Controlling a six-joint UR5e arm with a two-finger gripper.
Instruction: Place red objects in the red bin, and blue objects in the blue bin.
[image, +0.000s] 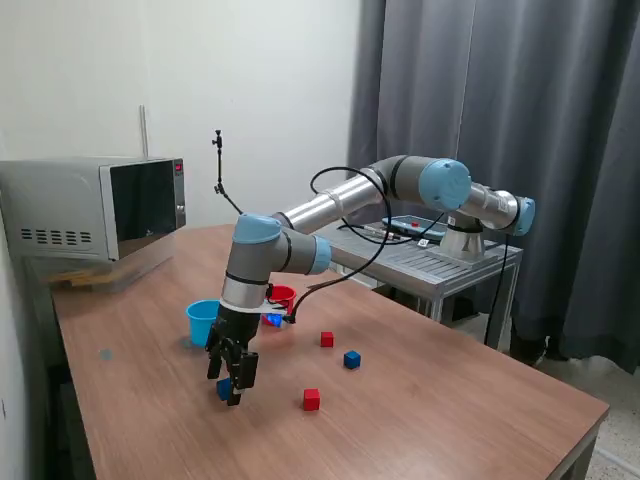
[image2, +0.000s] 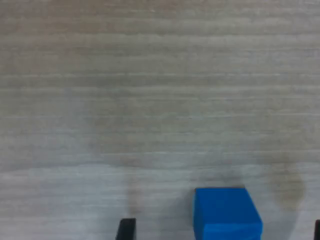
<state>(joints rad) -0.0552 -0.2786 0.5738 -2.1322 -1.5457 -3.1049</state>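
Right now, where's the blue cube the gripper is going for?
In the exterior view the blue cube sits on the table at the open gripper, below the blue cup; the wrist view shows it between the fingertips.

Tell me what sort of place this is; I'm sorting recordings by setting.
Probably a robotics lab or test room, not a home. The arm reaches over a wooden table, with a microwave at one end, a metal cart holding the arm's base behind it, and a dark curtain along the wall.

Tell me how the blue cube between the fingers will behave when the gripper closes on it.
The blue cube looks rigid with flat faces, so it likely won't roll or deform. It sits about centered between the open gripper fingers, so it should slide little across the smooth wooden table before being pinched.
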